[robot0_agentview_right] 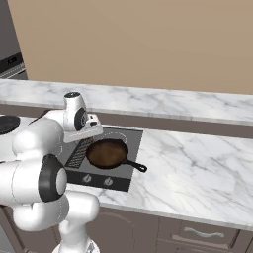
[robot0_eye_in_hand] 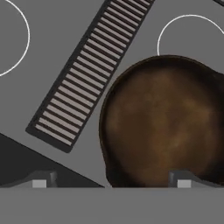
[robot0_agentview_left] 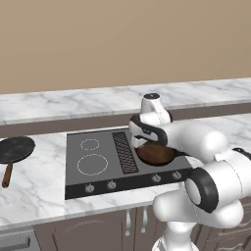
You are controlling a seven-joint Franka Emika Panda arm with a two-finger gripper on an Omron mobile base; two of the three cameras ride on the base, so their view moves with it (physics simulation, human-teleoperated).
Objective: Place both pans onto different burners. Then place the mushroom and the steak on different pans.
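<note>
The reddish-brown pan (robot0_eye_in_hand: 164, 127) lies flat on the right front of the dark cooktop (robot0_agentview_left: 78, 179). Its dark handle (robot0_agentview_right: 136, 165) points toward the right counter. Its rim reaches the small rear right burner ring (robot0_eye_in_hand: 190, 37). My gripper (robot0_eye_in_hand: 111, 183) hangs open and empty just above the cooktop, one fingertip (robot0_eye_in_hand: 183, 181) over the pan's edge, the other over the black front strip. The black pan (robot0_agentview_left: 17, 149) with its brown wooden handle (robot0_agentview_left: 7, 175) rests on the counter left of the cooktop. Two left burner rings (robot0_agentview_left: 92, 164) lie bare. The mushroom and steak are out of view.
A slatted vent grille (robot0_eye_in_hand: 89, 70) runs down the cooktop's middle. Knobs (robot0_agentview_left: 112, 185) line its front edge. Marble counter (robot0_agentview_right: 197, 163) stretches wide to the right, with a raised ledge and the wall behind. My own arm (robot0_agentview_left: 196, 142) hides part of the right side.
</note>
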